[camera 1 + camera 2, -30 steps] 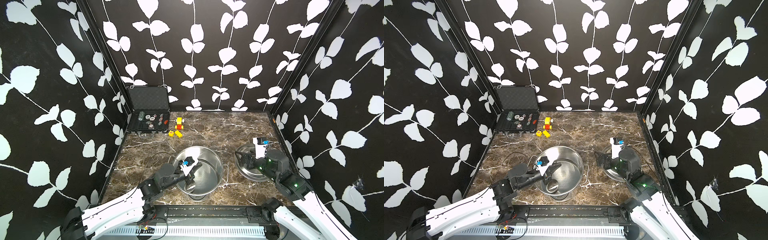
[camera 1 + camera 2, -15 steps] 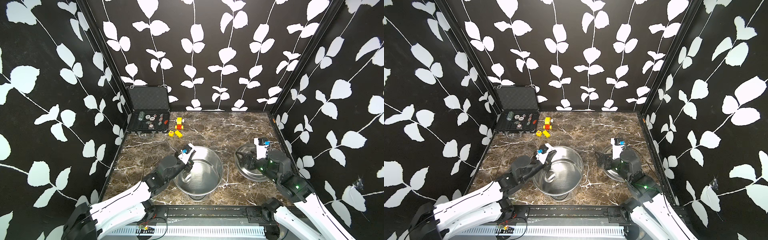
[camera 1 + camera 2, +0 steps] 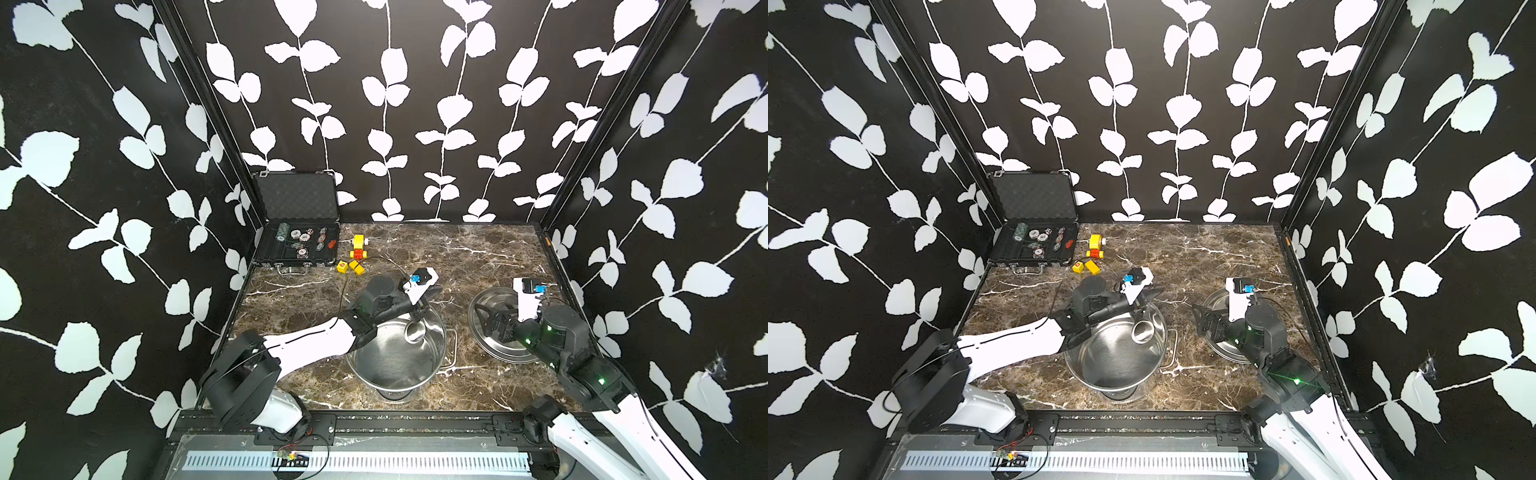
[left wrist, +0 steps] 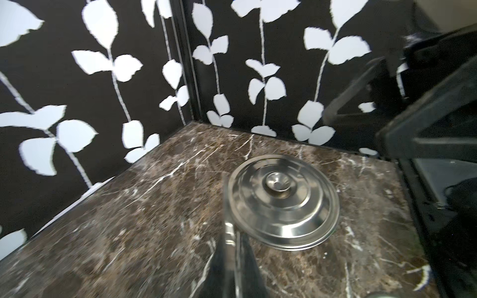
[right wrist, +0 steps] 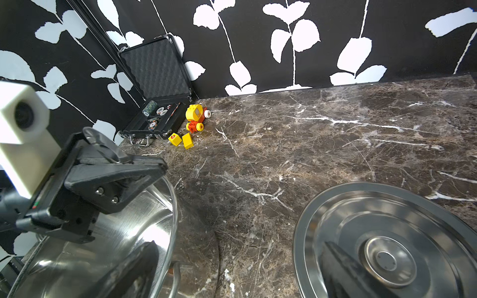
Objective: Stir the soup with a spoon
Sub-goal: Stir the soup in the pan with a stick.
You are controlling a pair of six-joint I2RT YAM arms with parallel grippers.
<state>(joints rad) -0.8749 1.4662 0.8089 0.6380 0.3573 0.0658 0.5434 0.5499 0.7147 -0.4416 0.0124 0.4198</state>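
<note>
Left fingers grasping spoon, bowl in both top views only, right fingers released above lid

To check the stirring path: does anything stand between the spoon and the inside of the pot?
Nothing visible does. The lid lies beside the pot, leaving it open, and the spoon, held by the left gripper, hangs inside it.

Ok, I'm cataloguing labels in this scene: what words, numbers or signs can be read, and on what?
"6", in red, on the small yellow block.
Print on the yellow toy barrel: too blurred to read.
Marks on the poker chips: too small to read.
The pot and the lid: no text seen.
</note>
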